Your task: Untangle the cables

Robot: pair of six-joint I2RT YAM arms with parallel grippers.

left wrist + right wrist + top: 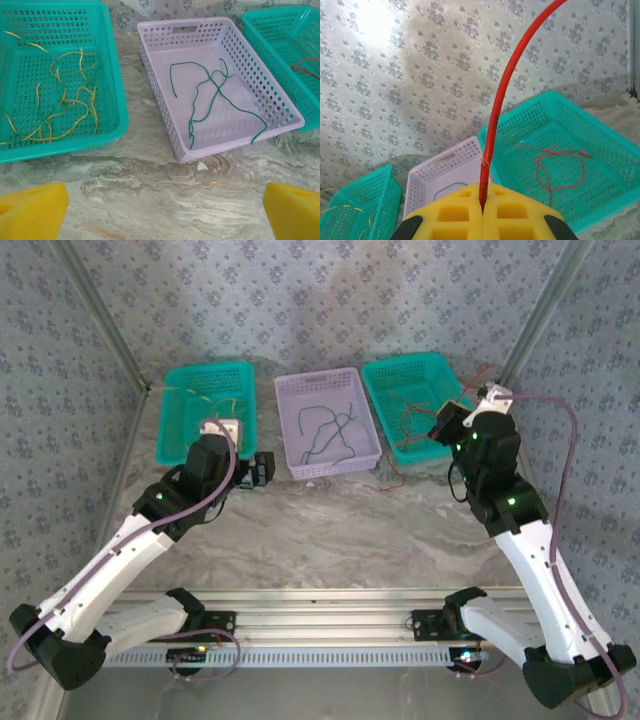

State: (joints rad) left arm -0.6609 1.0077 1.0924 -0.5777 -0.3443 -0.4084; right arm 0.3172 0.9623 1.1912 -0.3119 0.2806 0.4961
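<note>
Cables [322, 428] lie sorted, thin and kinked: yellow ones [80, 62] in the left teal basket [117, 100], green ones [218, 90] in the purple basket [155, 80]. Right wrist view reveals the right tool [482, 207] clamped on a red cable [496, 110] above the right teal basket [520, 112]; left tool [161, 212] gapes wide over the counter [140, 165].

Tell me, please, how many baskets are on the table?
3: left teal basket, with yellow wires; middle lilac basket, green wires; right teal basket, red wires.

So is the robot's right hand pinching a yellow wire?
No, the right gripper is shut on a red cable that sticks up from between its closed jaws.
</note>
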